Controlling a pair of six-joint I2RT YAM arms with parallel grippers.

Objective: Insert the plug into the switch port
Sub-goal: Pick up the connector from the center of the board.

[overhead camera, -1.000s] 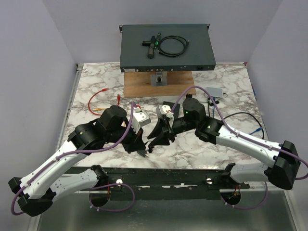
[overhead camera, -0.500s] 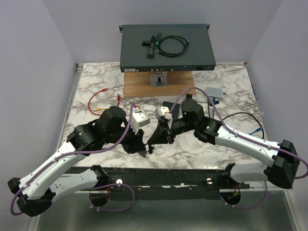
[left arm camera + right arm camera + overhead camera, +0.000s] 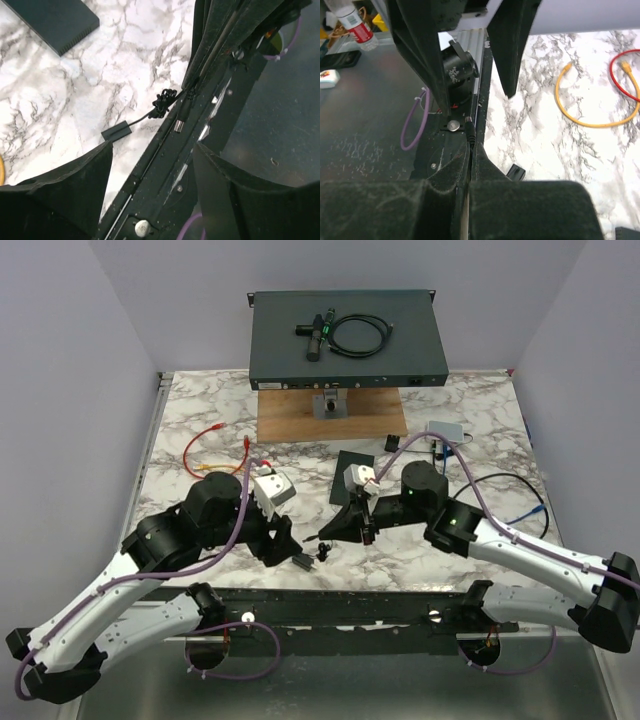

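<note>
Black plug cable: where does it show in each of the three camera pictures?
Top external: black plug cable low centre, at the right gripper.
Left wrist: mid-picture, hanging from dark fingers above.
Right wrist: centre, poking beyond the shut fingers.
Shared landmark: the marble table and its front edge.

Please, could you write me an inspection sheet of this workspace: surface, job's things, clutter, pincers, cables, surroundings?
Surface: marble table; wood board under the switch.
Job's things: switch at the far edge; plug near the front edge, far from it.
Clutter: black pad, grey box; tool and coil on the switch.
Pincers: left pincer open, holding nothing; right pincer shut on the plug.
Cables: red cable and yellow cable at left; blue cable at right.
Surroundings: bottle off the table; plain walls.
</note>
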